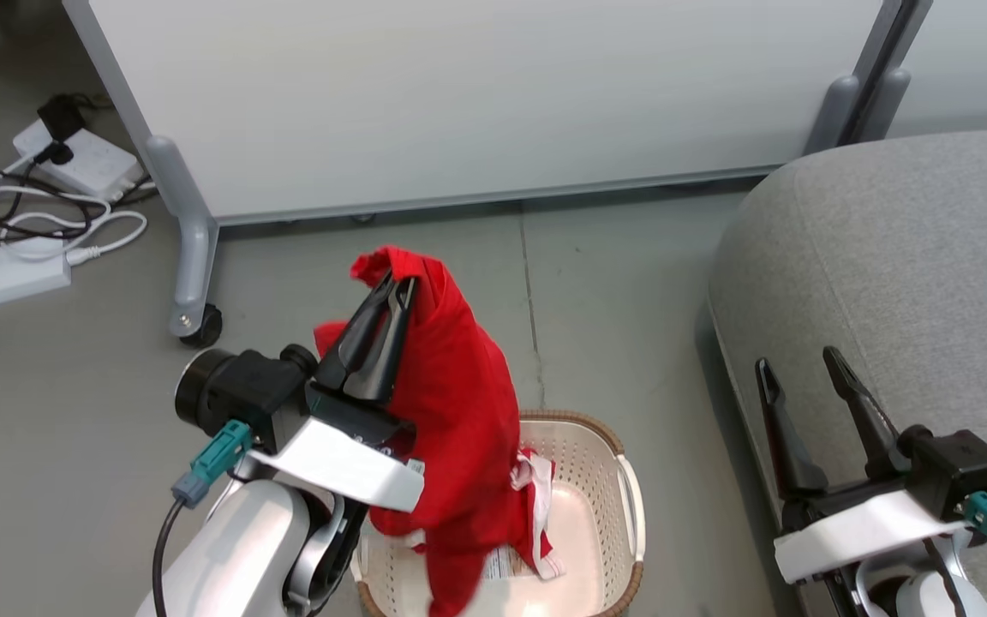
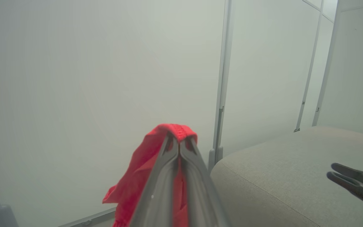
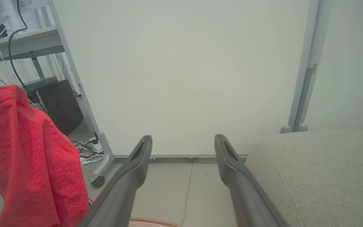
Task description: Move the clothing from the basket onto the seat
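- Two grippers show. The left gripper [image 1: 401,283] is clamped on one red garment [image 1: 459,394], which hangs above the single basket [image 1: 626,480] with its lower end trailing inside.
- More red fabric with white trim [image 1: 538,480] lies in the basket; I cannot tell how many pieces.
- The right gripper [image 1: 798,358], fingers apart and empty, hovers by the left edge of the one seat [image 1: 905,257], on the right.
- A pale partition panel [image 1: 476,94] stands at the far side.

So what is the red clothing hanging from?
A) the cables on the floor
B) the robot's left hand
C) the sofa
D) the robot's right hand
B: the left hand is pinched shut on the red clothing, which dangles over the basket, while the right hand is open and empty.
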Controlling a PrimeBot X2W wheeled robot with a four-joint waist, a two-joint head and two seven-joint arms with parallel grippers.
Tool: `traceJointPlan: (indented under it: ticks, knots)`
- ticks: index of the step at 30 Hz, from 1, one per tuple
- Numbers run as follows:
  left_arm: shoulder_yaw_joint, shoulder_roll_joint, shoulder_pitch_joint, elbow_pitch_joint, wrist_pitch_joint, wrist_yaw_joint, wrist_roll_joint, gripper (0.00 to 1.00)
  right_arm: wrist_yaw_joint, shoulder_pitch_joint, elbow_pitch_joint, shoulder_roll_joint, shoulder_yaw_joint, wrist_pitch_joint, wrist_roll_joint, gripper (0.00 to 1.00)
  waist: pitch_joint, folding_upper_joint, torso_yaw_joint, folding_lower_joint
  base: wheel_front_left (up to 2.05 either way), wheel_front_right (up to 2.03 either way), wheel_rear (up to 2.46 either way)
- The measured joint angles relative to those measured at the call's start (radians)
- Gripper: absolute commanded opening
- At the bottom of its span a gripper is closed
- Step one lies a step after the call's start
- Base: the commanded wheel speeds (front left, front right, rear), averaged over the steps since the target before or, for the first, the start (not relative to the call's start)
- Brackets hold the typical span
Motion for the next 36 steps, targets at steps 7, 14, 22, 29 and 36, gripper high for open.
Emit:
traceJointPlan:
  ticks: [7, 14, 22, 29, 36]
  knots:
    - [-0.018, 0.01, 0.038, -0.01, 0.004, -0.002, 0.0, 0.0, 0.0, 0.052, -0.016, 0.0, -0.005, 0.007, 0.022, 1.0, -0.047, 0.0, -0.006, 0.0, 0.0, 0.0, 0.0]
    - [-0.018, 0.013, 0.048, -0.011, 0.004, -0.006, -0.002, 0.0, 0.0, 0.072, -0.03, 0.0, -0.004, 0.015, 0.026, 1.0, -0.064, 0.0, -0.007, 0.0, 0.0, 0.0, 0.0]
    - [-0.018, 0.012, 0.048, -0.01, 0.004, -0.007, -0.002, 0.0, 0.0, 0.074, -0.035, 0.0, -0.002, 0.018, 0.033, 1.0, -0.061, 0.0, -0.005, 0.0, 0.0, 0.0, 0.0]
    - [-0.017, 0.011, 0.048, -0.009, 0.003, -0.007, -0.001, 0.0, 0.0, 0.074, -0.035, 0.0, -0.002, 0.019, 0.033, 1.0, -0.056, 0.0, -0.005, 0.0, 0.0, 0.0, 0.0]
    - [-0.018, 0.007, 0.048, -0.007, 0.003, -0.009, 0.0, 0.0, 0.0, 0.062, -0.027, 0.0, 0.003, 0.019, 0.033, 1.0, -0.056, 0.0, -0.002, 0.0, 0.0, 0.0, 0.0]
